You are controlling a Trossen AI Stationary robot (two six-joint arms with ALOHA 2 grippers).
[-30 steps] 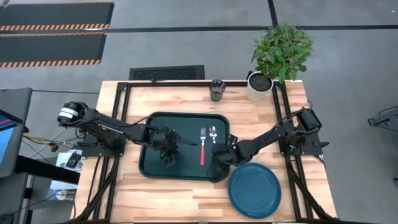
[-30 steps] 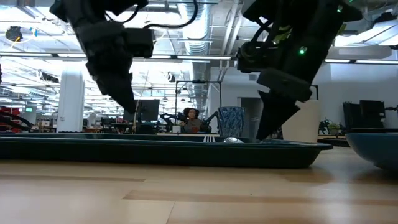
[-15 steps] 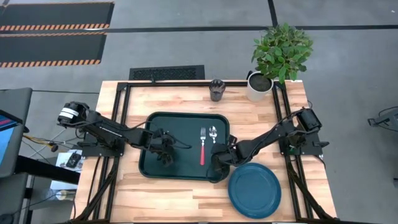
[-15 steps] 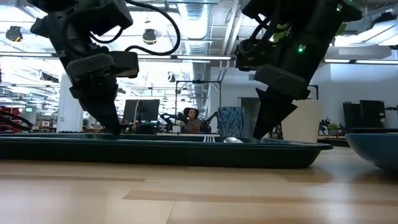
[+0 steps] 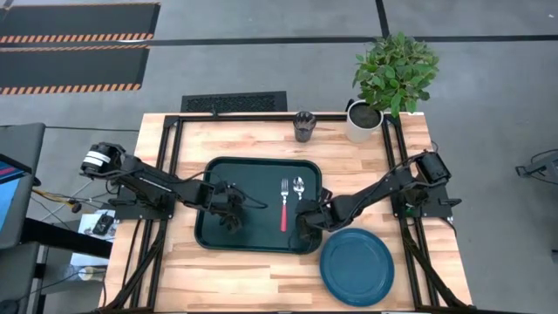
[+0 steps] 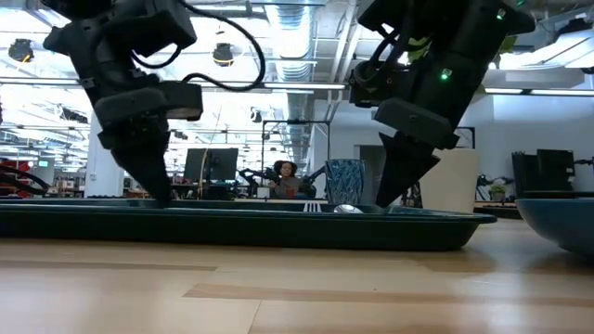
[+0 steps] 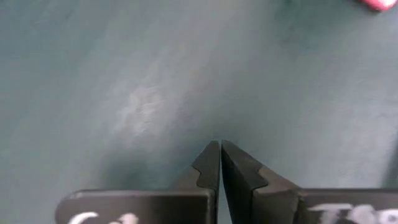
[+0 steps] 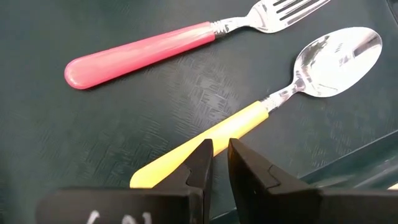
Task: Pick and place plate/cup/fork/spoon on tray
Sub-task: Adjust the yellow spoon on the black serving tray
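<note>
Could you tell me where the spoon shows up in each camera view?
High view: spoon on the tray, right of the fork.
Low view: only its bowl peeks above the tray rim.
Left wrist view: not visible.
Right wrist view: centre, beside the fork.
Shared landmark: the tray.

We look past the left gripper (image 7: 220, 147), whose two dark fingers (image 7: 208, 168) are pressed together with only a thin seam between them, their tips pointing at the dark green floor of the tray (image 7: 143, 81). The tray surface fills nearly the whole view, bare and slightly mottled, with a paler patch of sheen near the middle. At one corner of the view we catch a small pink-red sliver, the end of the fork (image 7: 378, 4) handle, well apart from the fingertips.
</note>
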